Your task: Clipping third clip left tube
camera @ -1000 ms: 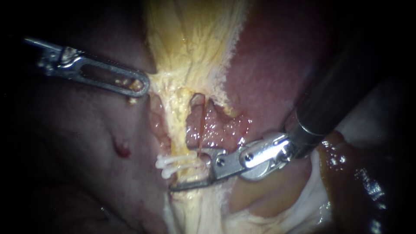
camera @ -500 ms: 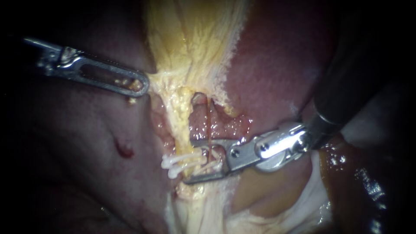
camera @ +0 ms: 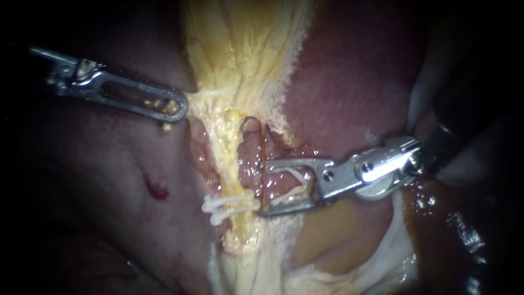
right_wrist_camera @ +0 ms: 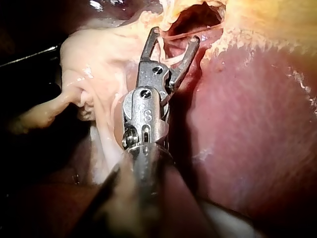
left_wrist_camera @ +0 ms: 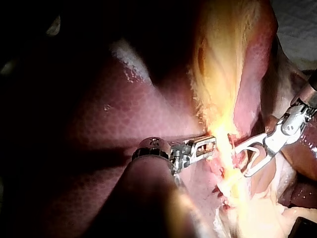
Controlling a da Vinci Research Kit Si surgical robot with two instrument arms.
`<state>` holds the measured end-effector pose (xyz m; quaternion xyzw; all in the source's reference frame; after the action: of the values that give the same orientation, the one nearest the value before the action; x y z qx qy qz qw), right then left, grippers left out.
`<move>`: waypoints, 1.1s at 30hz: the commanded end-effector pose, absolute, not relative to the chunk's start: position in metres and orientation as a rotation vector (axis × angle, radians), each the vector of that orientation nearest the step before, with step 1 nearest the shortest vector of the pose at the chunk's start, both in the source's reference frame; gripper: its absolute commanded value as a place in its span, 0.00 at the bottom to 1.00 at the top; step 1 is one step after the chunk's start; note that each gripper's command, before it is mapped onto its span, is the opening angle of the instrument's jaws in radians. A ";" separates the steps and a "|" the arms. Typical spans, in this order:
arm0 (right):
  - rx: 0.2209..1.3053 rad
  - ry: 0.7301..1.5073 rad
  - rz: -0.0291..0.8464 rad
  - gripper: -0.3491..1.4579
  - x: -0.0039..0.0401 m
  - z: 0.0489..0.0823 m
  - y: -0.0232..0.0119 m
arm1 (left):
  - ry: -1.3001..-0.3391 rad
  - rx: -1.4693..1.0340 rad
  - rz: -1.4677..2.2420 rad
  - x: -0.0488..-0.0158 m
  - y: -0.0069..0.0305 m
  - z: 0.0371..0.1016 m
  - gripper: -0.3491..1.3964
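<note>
My left instrument (camera: 177,107) is shut on the edge of the yellow fatty tissue (camera: 240,60), and the left wrist view shows the same hold (left_wrist_camera: 210,145). Down from there runs the yellow left tube (camera: 228,158), with two white clips (camera: 226,206) across it. My right instrument (camera: 263,188) lies just right of those clips. Its jaws stand wide apart, with a white clip (camera: 297,183) seated between them. A thin reddish tube (camera: 263,150) crosses in front of the jaw tips, as the right wrist view (right_wrist_camera: 176,35) also shows.
Dark red liver (camera: 349,82) lies right of the yellow tissue, and more liver (camera: 109,180) is on the left with a small red spot (camera: 154,188). Pale tissue (camera: 333,240) and a glistening brown surface (camera: 442,218) sit under the right shaft.
My right instrument has drawn back to the right, off the yellow tube and away from the two clips, with its own clip still in the jaws. My left instrument has stayed put.
</note>
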<state>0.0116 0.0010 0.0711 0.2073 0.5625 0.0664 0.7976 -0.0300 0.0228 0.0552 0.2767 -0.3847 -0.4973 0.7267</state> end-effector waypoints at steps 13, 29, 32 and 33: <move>0.451 1.225 0.146 0.47 0.0113 0.0692 0.0009 | -0.848 0.610 -1.096 -0.0300 0.0228 0.0552 0.00; 0.454 1.253 0.161 0.47 0.0118 0.0666 0.0012 | -0.848 0.610 -1.096 -0.0300 0.0228 0.0552 0.00; 0.455 1.257 0.162 0.47 0.0123 0.0670 0.0013 | -0.848 0.610 -1.096 -0.0300 0.0228 0.0552 0.00; 0.454 1.256 0.163 0.47 0.0125 0.0672 0.0013 | -0.848 0.610 -1.096 -0.0300 0.0228 0.0552 0.00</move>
<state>0.0127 0.0013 0.0672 0.2113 0.5825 0.0740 0.7814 -0.0300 0.0228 0.0552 0.2768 -0.3849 -0.4969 0.7269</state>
